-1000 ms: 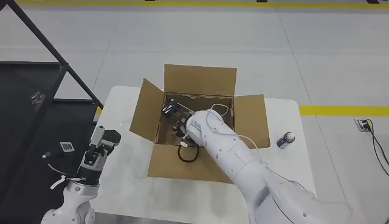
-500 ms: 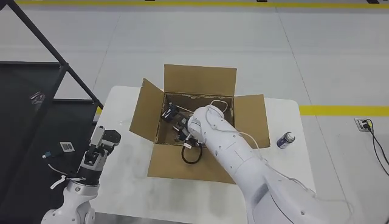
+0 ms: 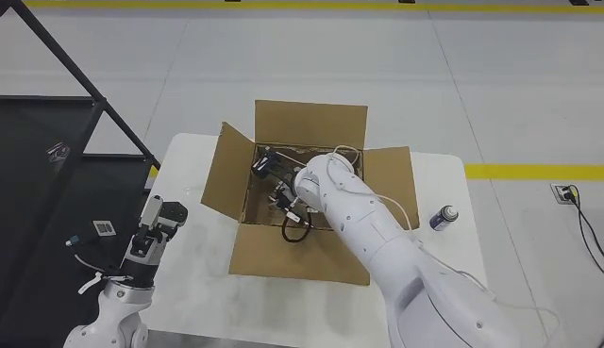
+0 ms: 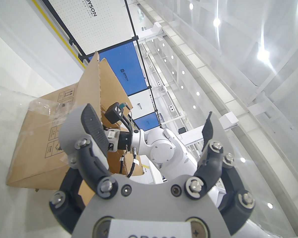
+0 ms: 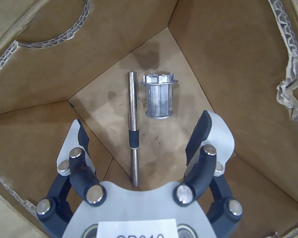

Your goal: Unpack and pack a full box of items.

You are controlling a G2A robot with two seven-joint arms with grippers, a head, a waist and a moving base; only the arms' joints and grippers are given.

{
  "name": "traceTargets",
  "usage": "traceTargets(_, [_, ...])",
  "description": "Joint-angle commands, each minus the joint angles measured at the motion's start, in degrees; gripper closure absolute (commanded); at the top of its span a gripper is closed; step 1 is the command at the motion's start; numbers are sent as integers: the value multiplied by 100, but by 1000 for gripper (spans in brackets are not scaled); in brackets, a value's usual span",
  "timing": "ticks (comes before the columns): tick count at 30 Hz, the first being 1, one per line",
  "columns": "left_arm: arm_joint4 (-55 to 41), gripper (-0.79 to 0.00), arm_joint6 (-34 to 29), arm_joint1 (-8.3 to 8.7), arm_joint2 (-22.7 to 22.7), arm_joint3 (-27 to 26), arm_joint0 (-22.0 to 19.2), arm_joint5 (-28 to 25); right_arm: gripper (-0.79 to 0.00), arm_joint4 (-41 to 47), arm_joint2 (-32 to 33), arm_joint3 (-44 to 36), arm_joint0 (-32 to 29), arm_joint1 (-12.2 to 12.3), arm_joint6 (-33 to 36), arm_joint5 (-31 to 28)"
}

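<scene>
Cardboard is what the open box (image 3: 311, 124) is made of; it is stood mid-bench (image 3: 193, 273) with its flaps spread. On its floor a metal rod (image 5: 132, 105) is laid just beside a grey ribbed cylinder (image 5: 159, 99). The right gripper (image 5: 142, 125) is held inside the box above them, fingers apart and empty. The left gripper (image 4: 149, 115) is held at the bench's left edge, fingers apart. A small can (image 3: 444, 218) is stood near the right edge.
</scene>
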Motion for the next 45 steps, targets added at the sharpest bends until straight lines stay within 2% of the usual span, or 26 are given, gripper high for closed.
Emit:
traceTargets(1, [0,-785,0,0,0,0,0,0,-785,0,0,0,0,0,-1,0])
traceTargets(12, [0,-785,0,0,0,0,0,0,-785,26,18,-34,-50,18,128,-138])
traceTargets(21, [0,-785,0,0,0,0,0,0,-785,55,97,-263,-226,145,484,-527])
traceTargets(27, [0,-785,0,0,0,0,0,0,-785,68,199,-505,-423,318,313,-762])
traceTargets(32, [0,-785,0,0,0,0,0,0,-785,-3,266,-1096,-676,465,426,-608])
traceTargets(45, [0,-785,0,0,0,0,0,0,-785,-397,782,-3684,-1628,1041,1462,89])
